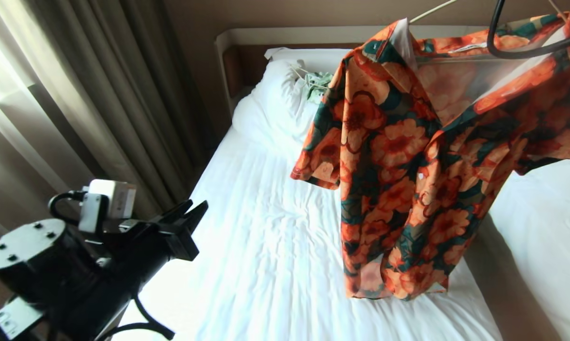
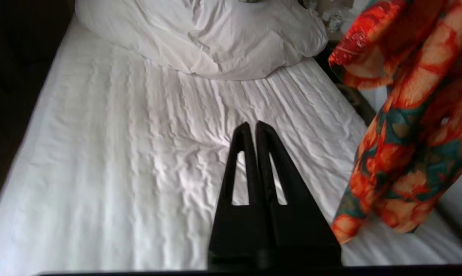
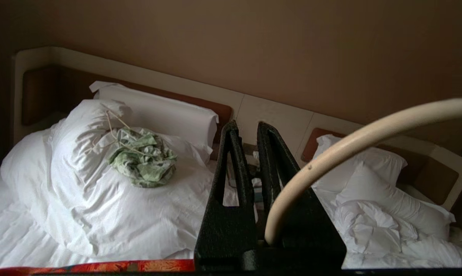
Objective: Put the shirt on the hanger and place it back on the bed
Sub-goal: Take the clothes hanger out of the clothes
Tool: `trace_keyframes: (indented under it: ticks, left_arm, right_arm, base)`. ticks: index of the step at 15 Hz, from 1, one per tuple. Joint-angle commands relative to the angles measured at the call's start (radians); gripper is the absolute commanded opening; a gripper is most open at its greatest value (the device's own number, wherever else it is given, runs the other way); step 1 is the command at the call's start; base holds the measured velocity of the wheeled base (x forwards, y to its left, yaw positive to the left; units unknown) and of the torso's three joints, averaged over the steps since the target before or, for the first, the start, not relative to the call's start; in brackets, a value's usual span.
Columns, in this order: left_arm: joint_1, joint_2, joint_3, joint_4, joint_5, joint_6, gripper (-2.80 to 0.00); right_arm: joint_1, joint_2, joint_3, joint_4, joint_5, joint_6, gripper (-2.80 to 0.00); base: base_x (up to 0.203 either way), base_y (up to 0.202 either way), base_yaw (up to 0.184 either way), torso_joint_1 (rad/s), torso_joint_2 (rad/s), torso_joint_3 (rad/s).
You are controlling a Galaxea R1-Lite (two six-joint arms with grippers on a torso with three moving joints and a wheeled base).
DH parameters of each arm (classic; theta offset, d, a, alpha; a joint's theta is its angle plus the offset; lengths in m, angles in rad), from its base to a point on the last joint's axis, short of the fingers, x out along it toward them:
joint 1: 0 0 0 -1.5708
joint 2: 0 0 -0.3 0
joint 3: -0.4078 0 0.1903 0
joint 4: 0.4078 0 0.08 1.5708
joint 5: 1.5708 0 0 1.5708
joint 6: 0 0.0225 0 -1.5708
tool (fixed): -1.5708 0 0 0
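The shirt [image 1: 408, 166], orange flowers on dark green, hangs open-fronted on the pale hanger [image 1: 431, 11] above the right side of the bed [image 1: 266, 213]. Its hem reaches down near the wrinkled white sheet. My right gripper [image 3: 246, 126] is out of the head view; in its wrist view it is shut on the hanger's cream hook [image 3: 330, 153], which curves out from between the fingers. A strip of shirt [image 3: 100, 265] shows below it. My left gripper [image 1: 197, 207] is shut and empty, low at the bed's left side, apart from the shirt [image 2: 415, 134]. Its closed tips [image 2: 253, 124] point over the sheet [image 2: 139, 153].
A bunched white duvet [image 2: 215, 38] lies at the head of the bed with a crumpled green-and-white garment [image 3: 142, 161] on it. The brown headboard [image 1: 237, 61] stands behind. A second white bed [image 1: 540, 222] is on the right, curtains [image 1: 100, 94] on the left. A black cable [image 1: 503, 47] loops before the collar.
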Motion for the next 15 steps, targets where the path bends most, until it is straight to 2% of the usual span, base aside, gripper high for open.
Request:
trace_keyframes:
  ticks: [1, 3, 6, 9, 15]
  left_arm:
    - [0.033, -0.141, 0.072, -0.008, -0.009, -0.058, -2.80]
    - [0.061, -0.237, 0.114, -0.001, -0.014, -0.077, -2.80]
    - [0.070, -0.335, 0.173, 0.030, -0.012, -0.081, -2.80]
    - [0.071, -0.414, 0.170, 0.166, -0.018, -0.082, -2.80]
    - [0.071, -0.440, 0.159, 0.188, -0.011, -0.079, -2.80]
  right_arm:
    - [-0.014, 0.048, -0.004, -0.058, 0.017, -0.006, -2.80]
    - [-0.017, 0.065, -0.004, -0.148, 0.051, -0.007, -2.80]
    - [-0.010, 0.056, -0.004, -0.227, 0.058, -0.006, -2.80]
    - [-0.009, 0.048, -0.004, -0.321, 0.078, -0.007, -2.80]
    - [-0.007, 0.018, -0.004, -0.338, 0.078, -0.035, -2.80]
  base:
    - [0.000, 0.000, 0.000, 0.000, 0.00, 0.000]
    - [0.000, 0.000, 0.000, 0.000, 0.00, 0.000]
    - [0.000, 0.000, 0.000, 0.000, 0.00, 0.000]
    - [0.000, 0.000, 0.000, 0.000, 0.00, 0.000]
    - [0.000, 0.000, 0.000, 0.000, 0.00, 0.000]
